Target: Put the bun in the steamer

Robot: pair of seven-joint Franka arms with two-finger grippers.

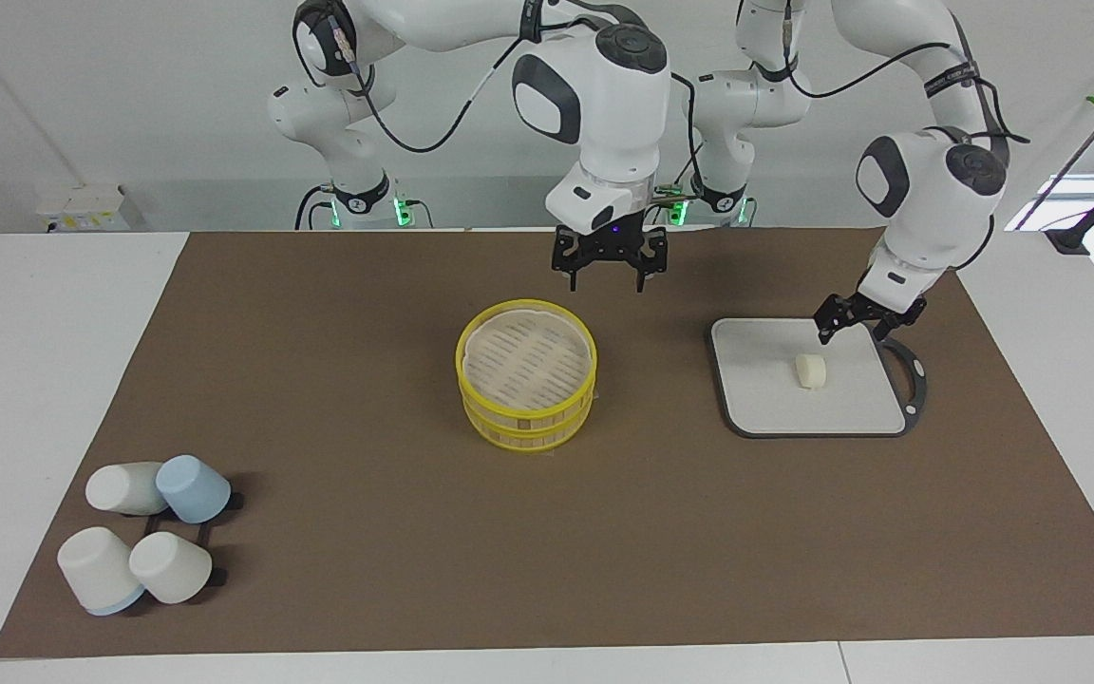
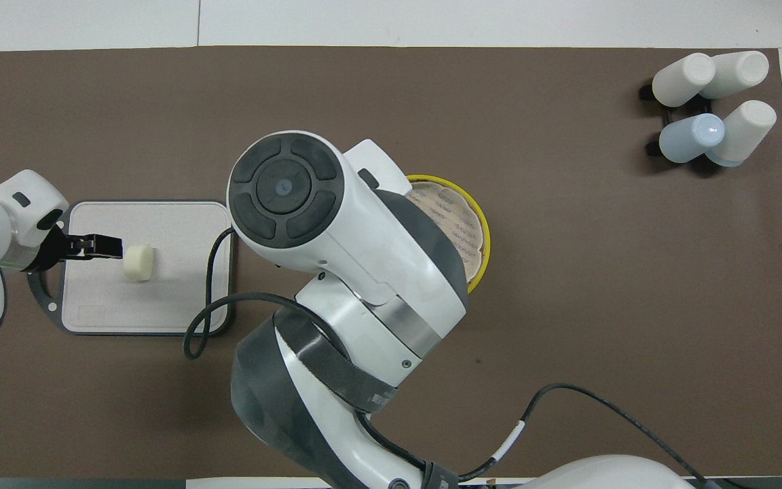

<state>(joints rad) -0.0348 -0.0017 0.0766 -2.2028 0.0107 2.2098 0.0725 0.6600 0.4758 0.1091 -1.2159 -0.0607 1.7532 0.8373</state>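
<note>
The bun (image 1: 811, 370) lies on the grey board (image 1: 765, 404), toward the left arm's end of the table; it also shows in the overhead view (image 2: 138, 262). My left gripper (image 1: 851, 332) is open and hangs low over the board beside the bun, apart from it; it also shows in the overhead view (image 2: 113, 246). The steamer (image 1: 526, 375), yellow-rimmed with a pale slatted top, stands mid-table and is partly hidden in the overhead view (image 2: 462, 224). My right gripper (image 1: 607, 282) is open and empty, raised over the mat between the steamer and the board.
Several white and pale-blue cups (image 1: 143, 532) lie on a black rack at the right arm's end, farther from the robots; they also show in the overhead view (image 2: 710, 109). The board (image 2: 160, 305) has a dark handle loop. A brown mat (image 1: 319, 380) covers the table.
</note>
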